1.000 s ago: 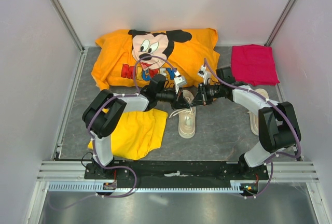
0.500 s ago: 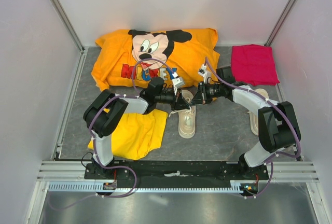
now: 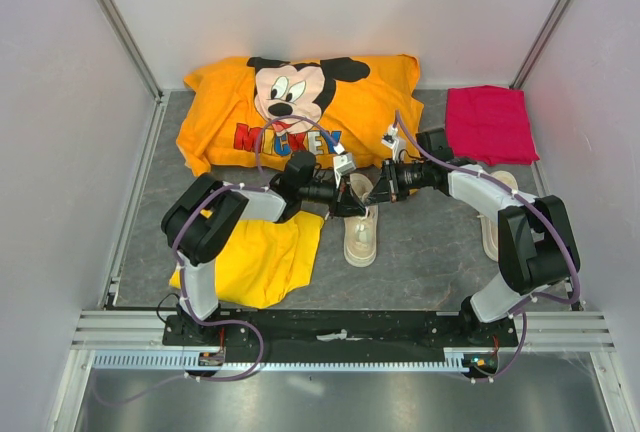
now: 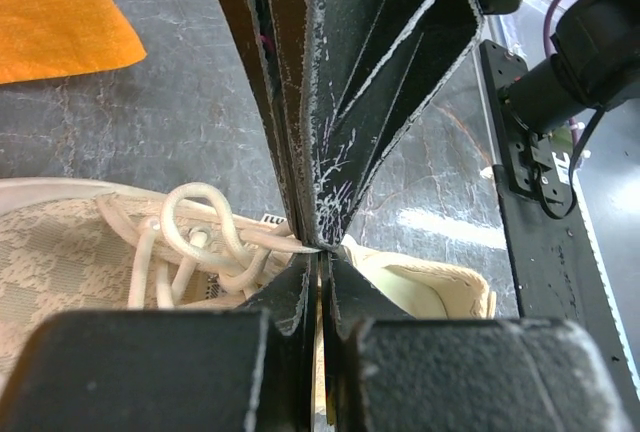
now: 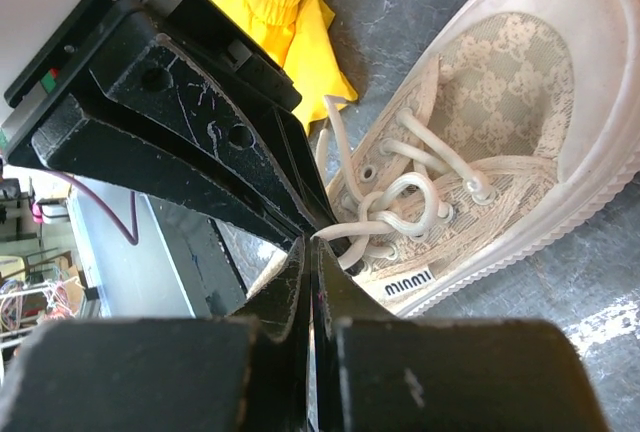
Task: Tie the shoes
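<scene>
Wrist views: lace point(image 4: 262, 242) is clamped tight over the shoe point(image 4: 60, 262) by left gripper point(image 4: 319, 252) and right gripper point(image 5: 312, 242); it could be yanked loose.

Left tool point(image 4: 320, 264) clamped on lace point(image 4: 287, 245) over sneaker point(image 4: 60, 262) opening; right tool point(image 4: 322, 230), closed, meets it tip-to-tip. Knotted loop over sneaker eyelets. Orange cloth point(image 4: 55, 12) beyond sneaker.

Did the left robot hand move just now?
Yes, slightly. The left gripper, shut on a lace, has drifted down the top view, away from the Mickey shirt.
</scene>
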